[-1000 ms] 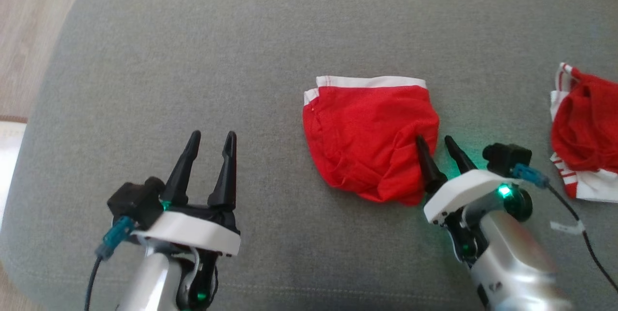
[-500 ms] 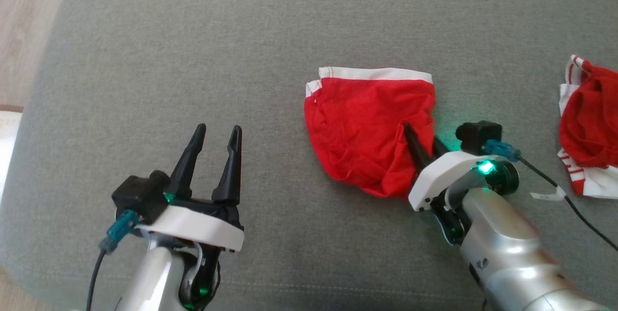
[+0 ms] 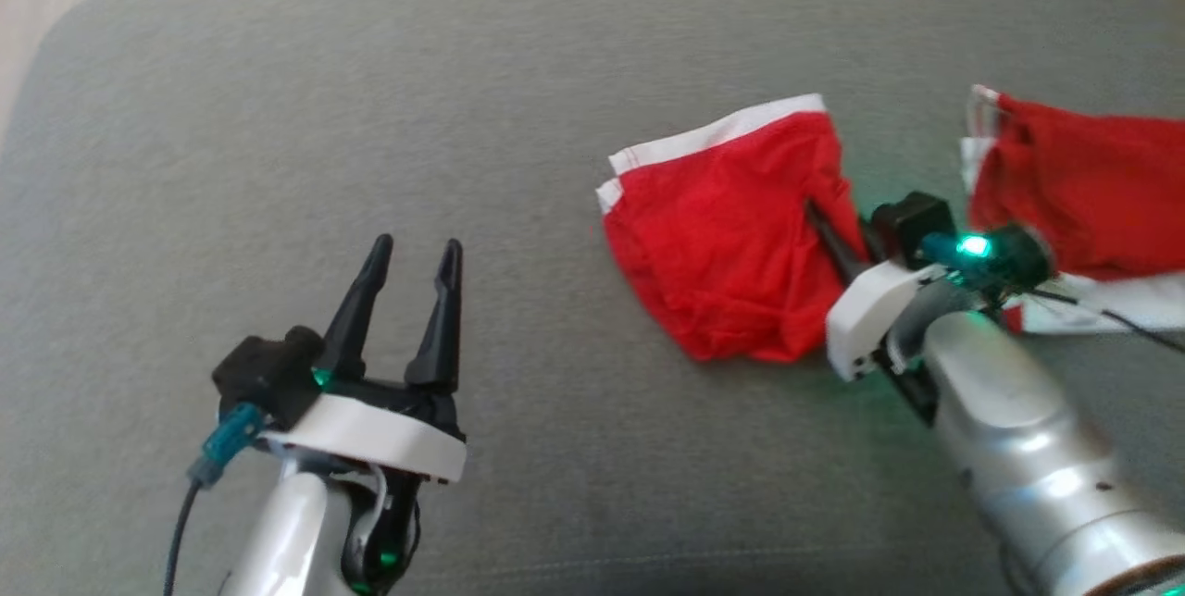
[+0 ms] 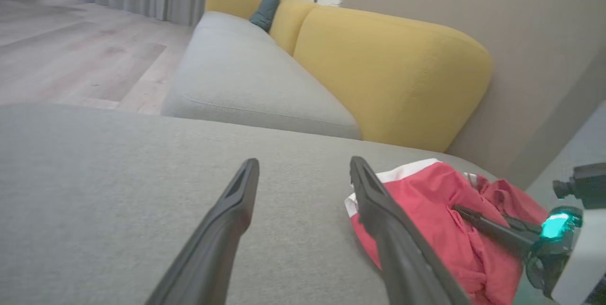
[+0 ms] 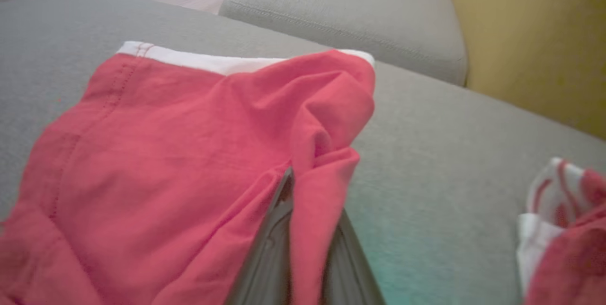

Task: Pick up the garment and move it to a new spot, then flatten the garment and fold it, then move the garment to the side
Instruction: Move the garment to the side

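The garment is a pair of red shorts with a white waistband, lying crumpled on the grey cushion. My right gripper is at its right edge, shut on a fold of the red cloth. In the right wrist view, that fold of the garment runs between the two fingers of the right gripper. My left gripper hovers open over bare cushion to the left of the garment, holding nothing. The left wrist view has the open left gripper, with the garment just beyond its right finger.
A second red garment with white striped trim lies close to the right of my right wrist, also seen low at the right. A yellow backrest and another grey seat stand beyond. Wooden floor lies past the cushion's left edge.
My right gripper has shut on the garment's right edge, and that edge has bunched up and shifted. The head camera has turned, shifting the whole picture. The left gripper stays open.
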Available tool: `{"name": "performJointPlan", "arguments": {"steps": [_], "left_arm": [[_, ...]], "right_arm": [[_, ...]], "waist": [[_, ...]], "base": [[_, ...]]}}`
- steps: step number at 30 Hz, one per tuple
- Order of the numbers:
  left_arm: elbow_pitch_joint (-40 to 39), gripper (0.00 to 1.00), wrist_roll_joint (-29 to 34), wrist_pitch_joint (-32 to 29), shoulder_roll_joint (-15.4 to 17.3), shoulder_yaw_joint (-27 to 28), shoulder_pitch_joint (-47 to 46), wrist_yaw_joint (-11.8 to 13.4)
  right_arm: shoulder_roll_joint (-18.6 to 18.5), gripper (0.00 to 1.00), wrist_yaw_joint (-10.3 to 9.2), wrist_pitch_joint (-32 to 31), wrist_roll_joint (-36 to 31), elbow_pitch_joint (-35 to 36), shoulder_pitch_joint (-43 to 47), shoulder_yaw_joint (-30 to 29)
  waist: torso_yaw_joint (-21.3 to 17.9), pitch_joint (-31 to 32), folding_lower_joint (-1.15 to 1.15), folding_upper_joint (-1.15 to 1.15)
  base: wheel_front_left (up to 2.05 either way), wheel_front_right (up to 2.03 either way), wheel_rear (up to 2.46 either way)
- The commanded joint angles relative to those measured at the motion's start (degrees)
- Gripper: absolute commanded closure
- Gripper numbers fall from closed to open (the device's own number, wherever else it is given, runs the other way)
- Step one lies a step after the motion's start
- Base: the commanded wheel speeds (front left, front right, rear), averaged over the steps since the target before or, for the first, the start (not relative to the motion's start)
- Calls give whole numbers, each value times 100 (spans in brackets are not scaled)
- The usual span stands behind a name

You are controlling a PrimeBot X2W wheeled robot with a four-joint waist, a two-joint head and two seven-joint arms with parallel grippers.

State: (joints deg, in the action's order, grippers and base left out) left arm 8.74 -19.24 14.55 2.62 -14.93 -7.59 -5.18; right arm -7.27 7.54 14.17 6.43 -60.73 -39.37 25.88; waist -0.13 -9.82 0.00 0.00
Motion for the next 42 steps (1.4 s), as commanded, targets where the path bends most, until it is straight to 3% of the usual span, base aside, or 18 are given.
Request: {"name": "performJointPlan", "arguments": {"steps": [1,6,11,17,21,28,42], "left_arm": [[-236,0,52,45,26,113,-202,-40],[-328,0,66,45,26,-19,-337,-53],[-338,0,100,45,26,-149,-499,-78],[-313,0,151,45,26,-196,-694,-115],[-284,0,200,45,26,-169,-790,-149],[-229,0,253,45,26,-97,-976,-199],[-149,0,319,45,26,12,-1120,-229]], "right_arm": [[-68,100,-5,80,-75,195,-161,106],[-641,100,-5,1,-309,693,-277,533],[-1445,100,-5,-244,-136,1331,-587,859],[-2391,100,-5,-792,220,1962,-796,1016],[-2758,100,-5,-1217,474,2121,-708,841],[-2988,100,-5,-1704,384,2052,-459,175],[-2653,100,-5,-2354,-238,2281,-30,-995]], "waist": [[-234,53,0,0],[-737,-28,0,0],[-1117,-245,0,0],[-1310,-569,0,0],[-1322,-767,0,0],[-1212,-1084,0,0],[-1052,-1359,0,0]], "base": [[0,0,0],[0,0,0],[0,0,0],[0,0,0],[0,0,0],[0,0,0],[0,0,0]]}}
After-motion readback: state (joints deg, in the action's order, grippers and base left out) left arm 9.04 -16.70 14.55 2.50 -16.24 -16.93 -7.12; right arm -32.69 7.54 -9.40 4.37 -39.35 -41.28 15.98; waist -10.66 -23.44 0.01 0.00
